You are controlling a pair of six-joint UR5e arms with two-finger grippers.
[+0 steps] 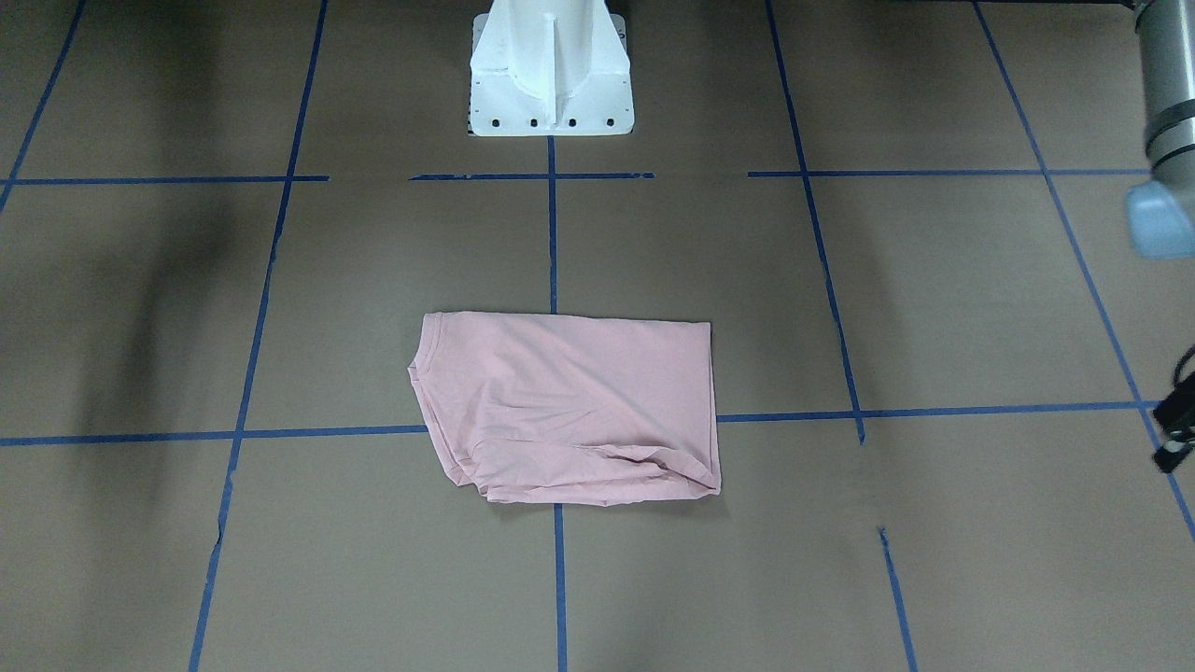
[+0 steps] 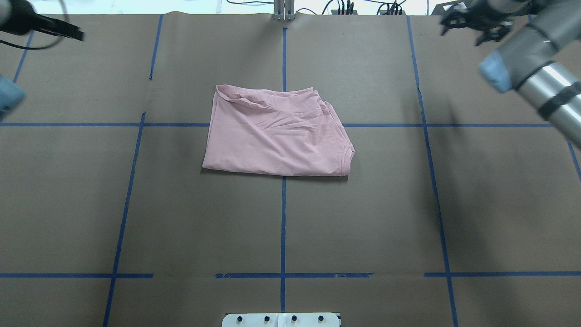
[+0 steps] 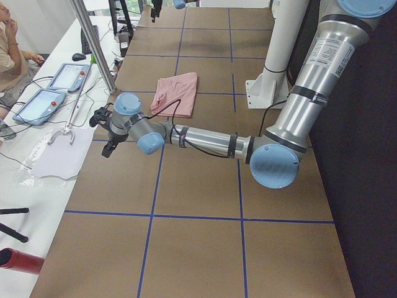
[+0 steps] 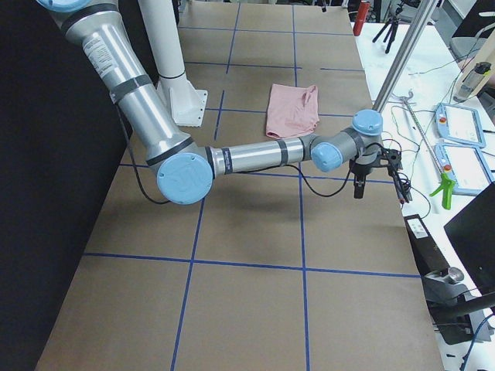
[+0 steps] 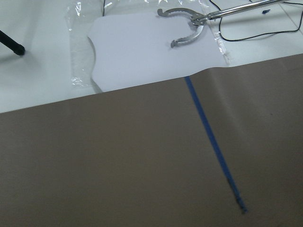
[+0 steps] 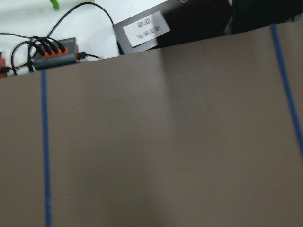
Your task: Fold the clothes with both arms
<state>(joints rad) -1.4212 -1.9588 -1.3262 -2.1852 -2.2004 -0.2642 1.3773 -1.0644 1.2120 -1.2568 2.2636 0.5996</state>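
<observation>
From the front, the pink T-shirt (image 1: 569, 406) lies folded into a rough rectangle in the middle of the brown desk (image 1: 934, 299). It lies over a crossing of blue tape lines (image 1: 553, 243), with its ribbed collar at this view's left end. The white base (image 1: 551, 70) stands at the top. The left arm (image 1: 1167, 103) hangs at the right edge, well apart from the shirt.

From overhead, the shirt has loose creases along its far edge. The left fingers (image 2: 68, 31) show as a dark shape in the far left corner. The right fingers (image 2: 467, 18) are at the far right corner, beyond the right arm (image 2: 540, 77). Both are well apart from the shirt, and I cannot tell how far either pair is open.

From the left end, the near arm stretches low across the desk, its fingers at the desk's outer edge beside a white sheet (image 3: 59, 158) with a metal claw tool (image 3: 62, 136) on it. A seated person (image 3: 12, 62) is at the side bench.

From the right end, the near arm reaches the same way, its fingers pointing down at the desk edge.

The left wrist view shows brown desk, one tape line, the white sheet and the claw tool. No fingers show in it.

The right wrist view shows blurred desk, two tape lines and a labelled black box (image 6: 144, 26).
</observation>
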